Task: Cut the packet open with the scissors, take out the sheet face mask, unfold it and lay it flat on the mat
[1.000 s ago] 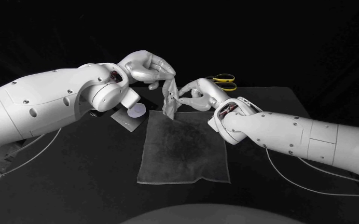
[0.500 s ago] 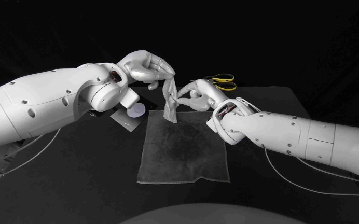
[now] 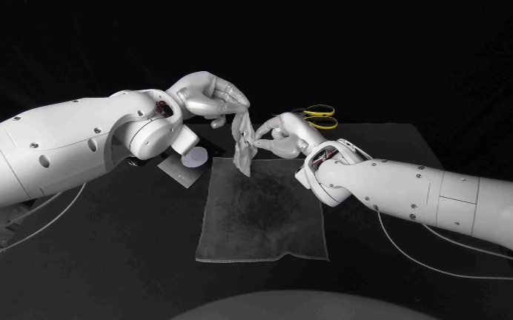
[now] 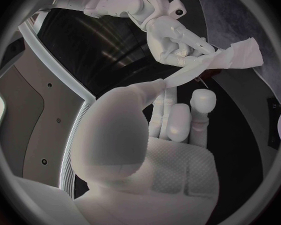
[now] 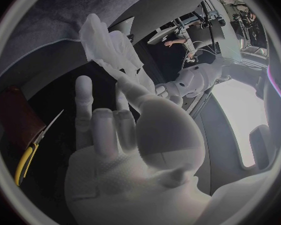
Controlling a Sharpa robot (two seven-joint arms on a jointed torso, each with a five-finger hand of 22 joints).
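Unfolding is looking like the step in hand: the sheet face mask point(image 3: 244, 144) is hanging as a narrow, folded strip between the two hands, above the far edge of the mat point(image 3: 260, 216). The left hand point(image 3: 208, 98) is pinching the strip's top end, so the mask's long axis is running downward from that hand toward the mat. The right hand point(image 3: 280, 136) is sitting lower, just beside the strip at about mid-length, and its fingers are gripping the mask's edge (the left wrist view is showing just their tips at the pale band's edge).

That is the relation the coming move is turning on. The left hand is holding above and the right hand is gripping below and to the side. The right hand is probably going to open and let go of the strip soon, while the left hand keeps holding it.

The lower end is dangling free beneath the right hand, and whether it is touching the mat cannot be told. Beyond the right hand the scissors point(image 3: 317, 115) are lying on the tabletop point(image 3: 128, 224), and the packet point(image 3: 181, 168) is lying below the left hand's wrist, both apart from the mask.
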